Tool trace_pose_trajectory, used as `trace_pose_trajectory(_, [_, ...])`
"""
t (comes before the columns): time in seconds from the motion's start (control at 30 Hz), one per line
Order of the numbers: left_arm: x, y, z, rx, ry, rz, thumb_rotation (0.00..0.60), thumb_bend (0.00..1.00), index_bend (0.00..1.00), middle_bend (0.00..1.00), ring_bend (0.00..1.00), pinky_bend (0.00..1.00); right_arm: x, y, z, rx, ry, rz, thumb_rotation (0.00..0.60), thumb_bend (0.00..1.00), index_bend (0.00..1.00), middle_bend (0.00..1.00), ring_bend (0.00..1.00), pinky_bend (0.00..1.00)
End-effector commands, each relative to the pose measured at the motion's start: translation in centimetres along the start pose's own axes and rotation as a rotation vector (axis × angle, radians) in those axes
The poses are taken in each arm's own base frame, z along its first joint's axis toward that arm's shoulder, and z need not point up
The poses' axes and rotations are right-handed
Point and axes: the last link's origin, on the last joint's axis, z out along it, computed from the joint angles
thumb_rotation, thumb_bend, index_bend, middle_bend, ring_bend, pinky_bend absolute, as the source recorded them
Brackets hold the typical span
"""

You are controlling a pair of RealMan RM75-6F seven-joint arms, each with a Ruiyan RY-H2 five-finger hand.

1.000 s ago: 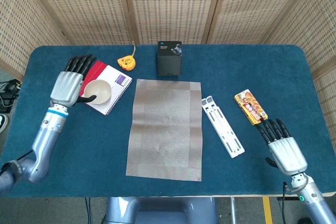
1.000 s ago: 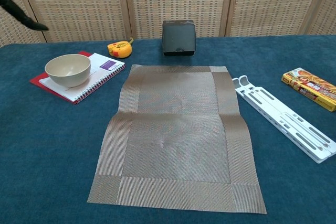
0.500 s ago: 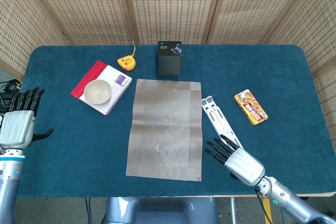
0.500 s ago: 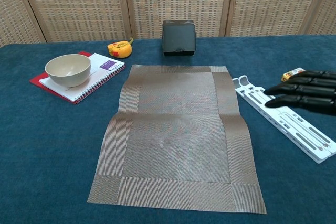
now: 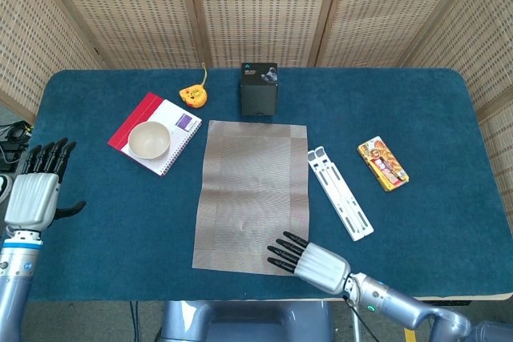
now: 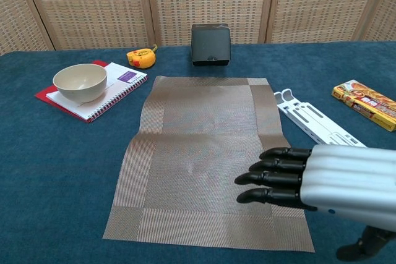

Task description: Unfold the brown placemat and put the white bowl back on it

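The brown placemat (image 5: 254,195) (image 6: 209,156) lies unfolded and flat in the middle of the blue table. The white bowl (image 5: 149,139) (image 6: 80,82) stands upright on a spiral notebook (image 5: 172,130) (image 6: 114,88) to the mat's left, apart from it. My right hand (image 5: 309,259) (image 6: 315,180) hovers over the mat's near right corner, fingers stretched out toward the left and holding nothing. My left hand (image 5: 36,186) is at the table's left edge, fingers spread and empty, well away from the bowl; the chest view does not show it.
A black box (image 5: 259,89) (image 6: 211,44) stands behind the mat, a yellow tape measure (image 5: 193,95) (image 6: 141,58) to its left. A white slotted rack (image 5: 341,192) (image 6: 309,122) lies right of the mat, and an orange snack packet (image 5: 382,163) (image 6: 367,103) beyond it.
My right hand has swept left from the table's right front to the mat's near right corner. My left hand left the bowl and drew back to the table's left edge.
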Motion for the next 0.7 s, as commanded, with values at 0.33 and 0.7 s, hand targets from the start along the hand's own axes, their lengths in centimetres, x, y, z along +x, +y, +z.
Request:
trace_pose_trajectory(0.33, [0.2, -0.4, 0.1, 0.001, 0.003, -0.02, 0.6, 0.0, 0.0, 0.0, 0.0, 0.0, -2.3, -0.2, 2.5, 0.017, -0.008, -0.036, 0.6, 0.0, 0.06, 0.0, 0.0, 0.0])
trace_pose_trajectory(0.7, [0.1, -0.3, 0.2, -0.008, -0.01, -0.022, 0.6, 0.0, 0.0, 0.0, 0.0, 0.0, -3.0, 0.4, 3.4, -0.004, -0.009, -0.064, 0.6, 0.0, 0.06, 0.0, 0.0, 0.0])
